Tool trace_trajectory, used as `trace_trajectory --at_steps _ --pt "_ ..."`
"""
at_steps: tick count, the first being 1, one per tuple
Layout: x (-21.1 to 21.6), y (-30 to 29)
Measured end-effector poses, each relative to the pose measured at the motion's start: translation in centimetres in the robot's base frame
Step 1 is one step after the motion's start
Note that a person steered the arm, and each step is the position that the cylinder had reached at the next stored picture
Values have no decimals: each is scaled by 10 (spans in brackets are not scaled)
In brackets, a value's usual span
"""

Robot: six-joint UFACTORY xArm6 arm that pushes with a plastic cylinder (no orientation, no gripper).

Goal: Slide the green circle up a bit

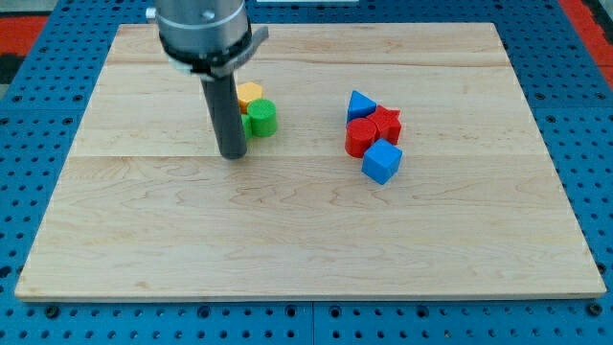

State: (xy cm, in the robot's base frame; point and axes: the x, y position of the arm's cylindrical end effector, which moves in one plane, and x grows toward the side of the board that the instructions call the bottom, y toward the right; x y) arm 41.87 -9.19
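The green circle [262, 117] is a short green cylinder on the wooden board [306, 220], left of centre. A yellow block [249, 94] touches it just above and to the left. Another green block [246, 125], mostly hidden by the rod, shows at the circle's left side. My tip [233, 154] rests on the board just below and left of the green circle, a little apart from it. The dark rod rises from the tip and hides part of the blocks behind it.
A cluster lies right of centre: a blue triangle [359, 103], a red star-like block [387, 122], a red cylinder [361, 135] and a blue cube [381, 161]. The board lies on a blue perforated table [29, 144].
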Motion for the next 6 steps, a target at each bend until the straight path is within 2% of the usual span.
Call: trace_trajectory --at_steps 1,2,3,5,6 --pt "-49 2" --pt "-49 -7" --pt "-21 -13" --pt "11 33" --pt "-1 42"
